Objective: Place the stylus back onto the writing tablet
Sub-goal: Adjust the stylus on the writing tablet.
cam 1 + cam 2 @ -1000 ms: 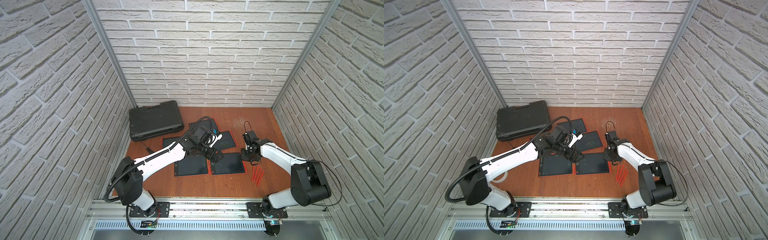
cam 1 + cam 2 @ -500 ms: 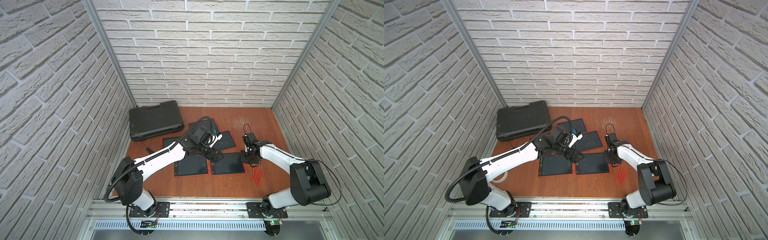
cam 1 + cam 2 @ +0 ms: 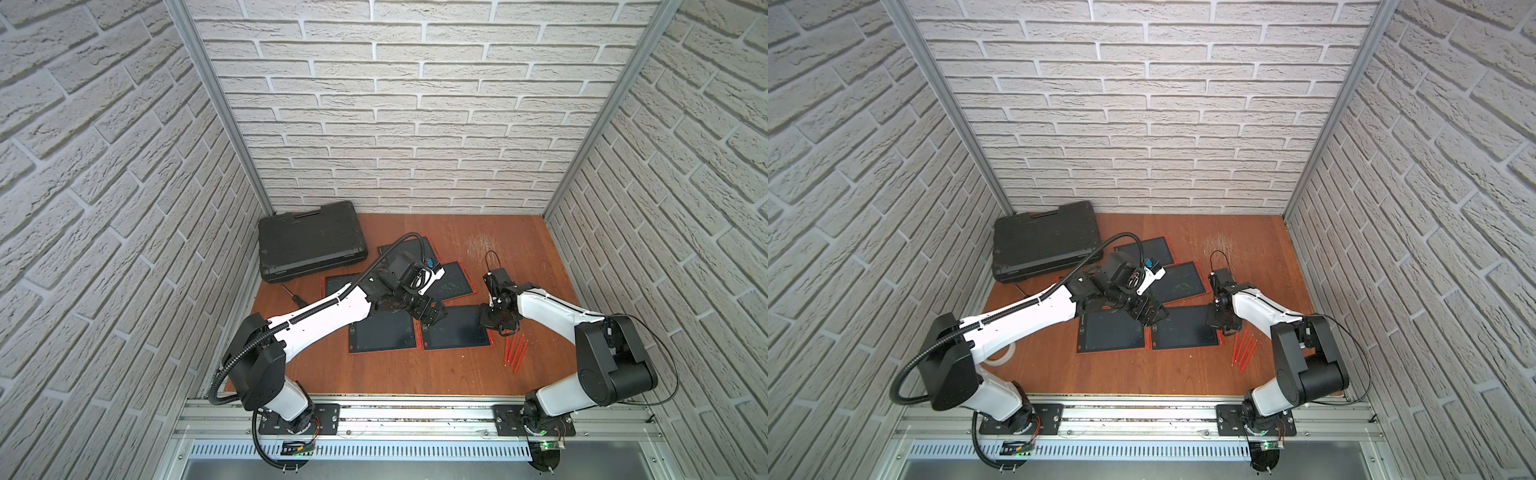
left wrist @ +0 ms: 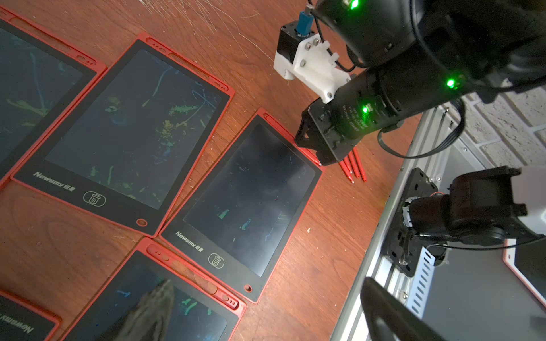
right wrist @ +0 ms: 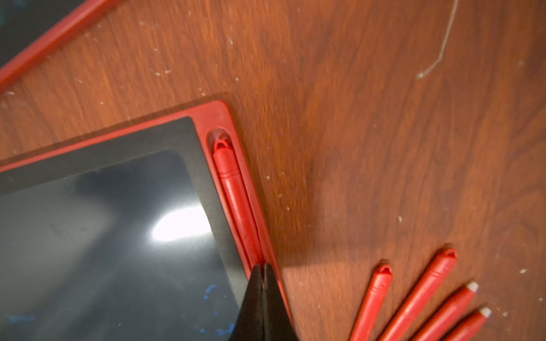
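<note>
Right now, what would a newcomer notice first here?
Red-framed writing tablets fan across the middle of the wooden table. The right gripper, shut, points its tips at a red stylus lying in one tablet's edge slot, with four loose styluses beside that tablet.

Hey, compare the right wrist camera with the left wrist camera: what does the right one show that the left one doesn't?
Only the right wrist view: the stylus lying along the groove in the tablet edge, its loop end near the corner, with the shut tips of the right gripper on it.
Only the left wrist view: whole neighbouring tablets with coloured scribbles, the right arm seen from outside, and the metal rail.
Both: that dark-screened tablet and the loose red styluses on the wooden table.
</note>
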Robot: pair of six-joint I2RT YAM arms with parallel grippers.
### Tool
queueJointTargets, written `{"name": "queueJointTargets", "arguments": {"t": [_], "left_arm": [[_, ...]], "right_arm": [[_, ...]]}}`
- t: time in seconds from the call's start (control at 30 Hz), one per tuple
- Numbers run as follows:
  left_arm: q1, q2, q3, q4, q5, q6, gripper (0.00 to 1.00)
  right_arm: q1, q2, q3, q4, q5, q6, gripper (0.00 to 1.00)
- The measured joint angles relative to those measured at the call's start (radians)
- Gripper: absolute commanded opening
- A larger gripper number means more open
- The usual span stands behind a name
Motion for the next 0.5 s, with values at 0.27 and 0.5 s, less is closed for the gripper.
{"name": "queueJointTargets", "arguments": {"t": [0.27,0.5], "left_arm": [[0.0,0.0,0.0,0.0,0.0,0.0,0.98],[0.0,0.0,0.0,0.0,0.0,0.0,0.98]], "right_arm": [[0.021,0.013,0.01,0.003,0.027,0.011,0.03],[0.048,0.044,0.037,0.0,0.076,0.019,0.03]]}}
